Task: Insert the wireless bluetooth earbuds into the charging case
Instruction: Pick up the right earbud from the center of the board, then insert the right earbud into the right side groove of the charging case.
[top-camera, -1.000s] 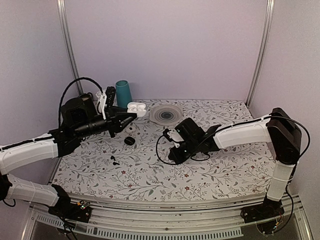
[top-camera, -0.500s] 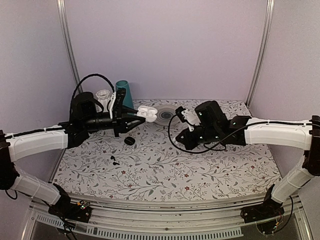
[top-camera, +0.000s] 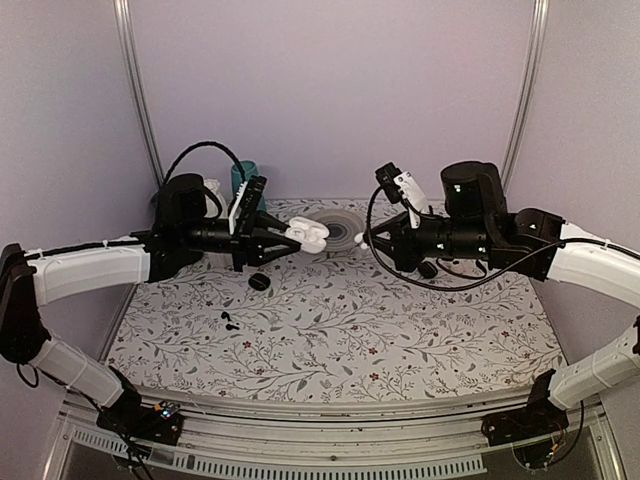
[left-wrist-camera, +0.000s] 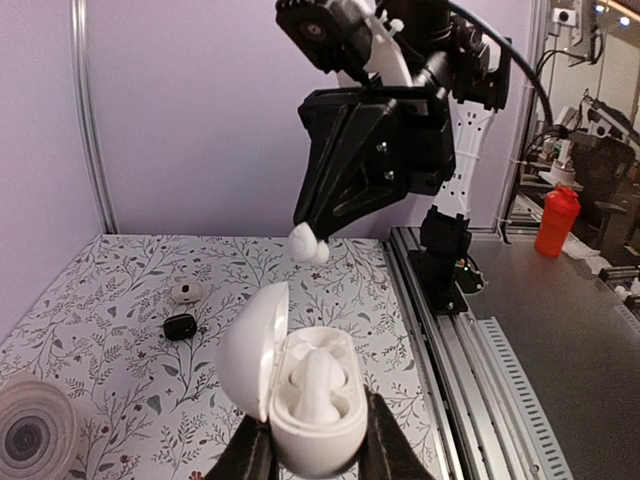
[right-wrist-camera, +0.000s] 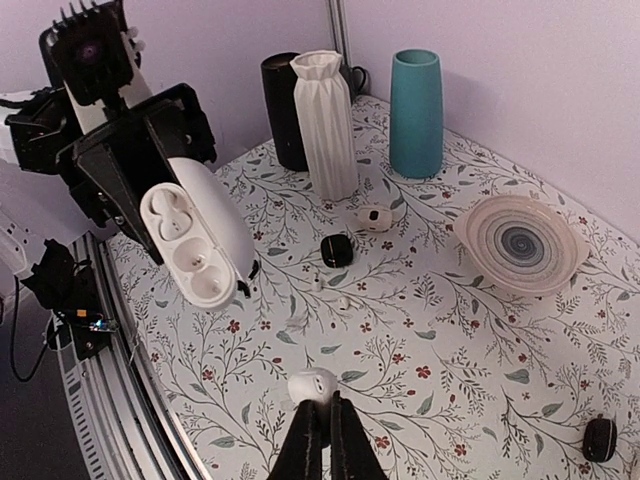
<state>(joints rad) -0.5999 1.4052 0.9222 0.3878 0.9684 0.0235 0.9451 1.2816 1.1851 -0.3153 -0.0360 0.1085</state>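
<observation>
The left end effector (top-camera: 288, 238) hangs above the counter (top-camera: 400, 340), its jaws narrow and clamped on the base of a white case (top-camera: 312, 237). The lid is hinged open and the wells face the right arm. In the left wrist view a pale moulded shape sits inside one well; whether it is a bud I cannot tell.

On the counter below the left arm lies a black earbud (top-camera: 228, 320). A little further right, nearer the held case, is a small black case (top-camera: 259, 282). At the counter's back left corner stand a black vase (right-wrist-camera: 282, 110), a white vase (right-wrist-camera: 325, 125) and a teal vase (right-wrist-camera: 417, 100), in a loose row. A ringed plate (top-camera: 338, 232) lies flat on the counter behind the gap between the two arms.

The right end effector (top-camera: 363, 240), also up in the air, is pinched nearly closed on a white earbud (right-wrist-camera: 312, 385), whose rounded head pokes out past the fingertips. That earbud is just beside the open case and about level with it, not touching.
</observation>
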